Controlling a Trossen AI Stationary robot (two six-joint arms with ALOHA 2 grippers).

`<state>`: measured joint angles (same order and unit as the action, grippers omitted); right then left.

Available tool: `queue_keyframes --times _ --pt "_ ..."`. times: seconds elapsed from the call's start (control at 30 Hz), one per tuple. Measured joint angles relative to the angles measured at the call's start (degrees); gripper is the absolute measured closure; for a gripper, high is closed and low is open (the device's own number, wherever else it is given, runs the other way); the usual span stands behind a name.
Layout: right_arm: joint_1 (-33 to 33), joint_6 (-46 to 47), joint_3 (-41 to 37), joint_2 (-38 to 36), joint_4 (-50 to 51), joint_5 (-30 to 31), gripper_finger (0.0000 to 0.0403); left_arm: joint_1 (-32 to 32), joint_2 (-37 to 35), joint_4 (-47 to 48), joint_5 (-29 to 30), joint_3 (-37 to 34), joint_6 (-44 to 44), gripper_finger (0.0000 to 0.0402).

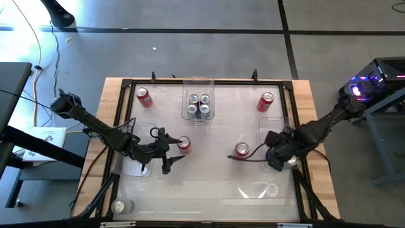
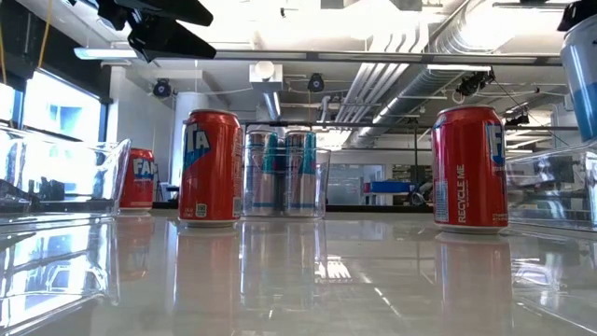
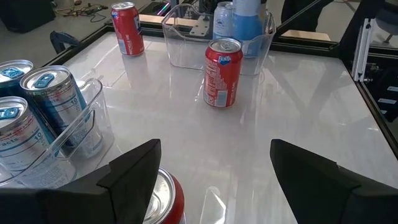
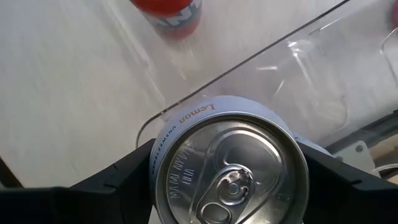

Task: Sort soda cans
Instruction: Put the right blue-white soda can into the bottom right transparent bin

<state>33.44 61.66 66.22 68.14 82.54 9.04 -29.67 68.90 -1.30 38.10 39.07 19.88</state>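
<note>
Four red soda cans stand upright on the white table (image 1: 209, 177): far left (image 1: 144, 96), far right (image 1: 266, 101) and two mid-table (image 1: 183, 144), (image 1: 241, 150). Several silver-blue cans (image 1: 198, 106) stand in the clear bin at the far middle (image 1: 198, 82). My left gripper (image 1: 172, 151) is open, its fingers just short of the mid-left red can (image 3: 163, 198), touching nothing. My right gripper (image 1: 281, 158) is shut on a silver-blue can (image 4: 230, 171) above the clear right-hand bin (image 1: 273, 126). My right gripper pinches the can's side wall (image 4: 157, 158) between its two fingers, just below the top rim. The fingers (image 4: 112, 186) come from above, pointing down. The can stays upright, top up, lifted clear (image 2: 583, 65) over the clear bin's rim (image 4: 261, 53).
A clear bin (image 1: 136, 149) lies under my left arm. A silver can (image 1: 120, 206) stands at the front left corner. A black frame (image 1: 126, 85) rims the table. Bare surface lies in the middle.
</note>
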Motion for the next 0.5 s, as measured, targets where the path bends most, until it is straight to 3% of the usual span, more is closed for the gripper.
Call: queue_keyframes --times 0.23,0.5 --pt "4.94 5.65 -0.91 0.0 -0.39 4.02 0.0122 0.0 0.0 0.0 0.0 0.0 -0.01 0.0106" --pt "6.0 6.85 -7.89 -0.52 -4.43 2.24 0.0122 0.0 0.0 -0.02 0.0 0.0 -0.07 0.0106"
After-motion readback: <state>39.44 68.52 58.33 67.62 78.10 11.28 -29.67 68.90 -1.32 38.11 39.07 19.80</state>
